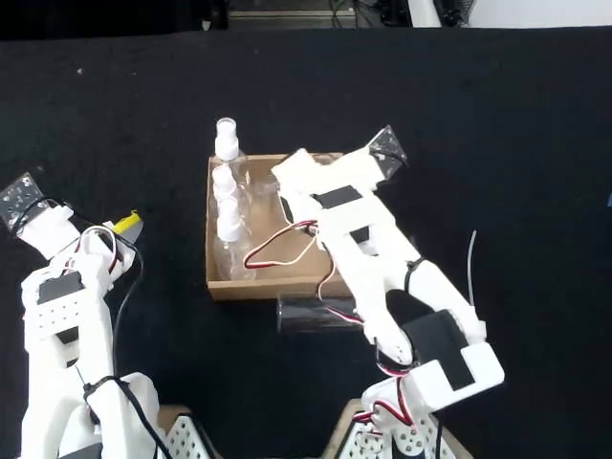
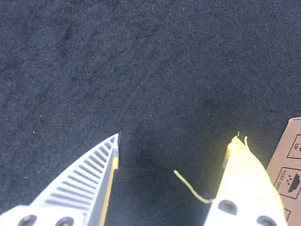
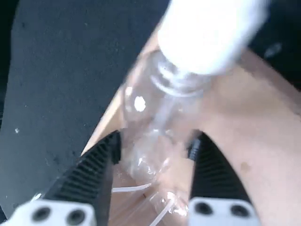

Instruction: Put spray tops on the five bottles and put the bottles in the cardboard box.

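While the left gripper (image 2: 176,139) gapes, the right gripper (image 3: 156,141) clasps a clear bottle (image 3: 160,89) — white-topped.

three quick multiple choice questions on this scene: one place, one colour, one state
1. Where is the left end effector? A over the black table B inside the cardboard box C above a shelf
2. What colour are the spray tops? A yellow B white C red
3. The right end effector is: A open, empty B shut on a clear bottle C gripping a sponge
Key: 1A, black cloth lies under it; 2B, every top shown is white; 3B, it clamps the bottle's sides.
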Controlling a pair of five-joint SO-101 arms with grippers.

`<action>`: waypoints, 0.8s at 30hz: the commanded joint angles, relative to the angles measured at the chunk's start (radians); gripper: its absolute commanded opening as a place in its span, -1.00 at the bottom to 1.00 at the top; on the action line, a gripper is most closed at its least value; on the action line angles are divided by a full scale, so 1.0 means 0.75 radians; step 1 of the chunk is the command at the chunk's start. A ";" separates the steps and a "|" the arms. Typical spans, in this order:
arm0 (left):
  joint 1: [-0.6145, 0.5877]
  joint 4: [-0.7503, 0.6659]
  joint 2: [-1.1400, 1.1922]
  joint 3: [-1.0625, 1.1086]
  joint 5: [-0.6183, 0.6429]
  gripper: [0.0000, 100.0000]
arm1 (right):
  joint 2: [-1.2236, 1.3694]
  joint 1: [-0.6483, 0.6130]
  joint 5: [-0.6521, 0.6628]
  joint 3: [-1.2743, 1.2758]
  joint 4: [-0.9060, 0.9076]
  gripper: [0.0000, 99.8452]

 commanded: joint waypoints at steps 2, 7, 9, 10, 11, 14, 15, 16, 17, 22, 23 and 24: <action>-0.009 -0.020 -0.031 -0.030 -0.008 -0.32 | -0.013 0.039 -0.006 -0.036 -0.029 -0.82; -0.009 -0.020 -0.031 -0.030 -0.008 -0.32 | -0.024 0.039 -0.004 -0.026 -0.025 -0.83; -0.009 -0.020 -0.031 -0.030 -0.008 -0.32 | -0.036 0.039 -0.004 -0.028 0.012 -0.83; -0.009 -0.020 -0.031 -0.030 -0.008 -0.32 | -0.050 0.039 -0.002 -0.030 0.035 -0.83; -0.009 -0.023 -0.031 -0.030 -0.008 -0.32 | -0.066 0.039 -0.002 -0.032 0.051 -0.83; -0.009 -0.023 -0.031 -0.030 -0.008 -0.32 | -0.128 0.045 0.049 -0.034 0.104 -0.83; -0.009 -0.023 -0.031 -0.030 -0.008 -0.32 | -0.150 0.049 0.070 -0.032 0.121 -0.83; -0.009 -0.023 -0.031 -0.030 -0.008 -0.32 | -0.173 0.051 0.090 -0.032 0.143 -0.83; -0.009 -0.023 -0.031 -0.030 -0.008 -0.32 | -0.193 0.053 0.108 -0.034 0.166 -0.83; -0.009 -0.023 -0.031 -0.030 -0.008 -0.32 | -0.283 0.055 0.291 -0.036 0.254 -0.83; -0.009 -0.023 -0.029 -0.030 -0.008 -0.32 | -0.298 0.065 0.319 -0.032 0.264 -0.83; -0.009 -0.023 -0.029 -0.030 -0.008 -0.32 | -0.308 0.072 0.350 -0.036 0.274 -0.83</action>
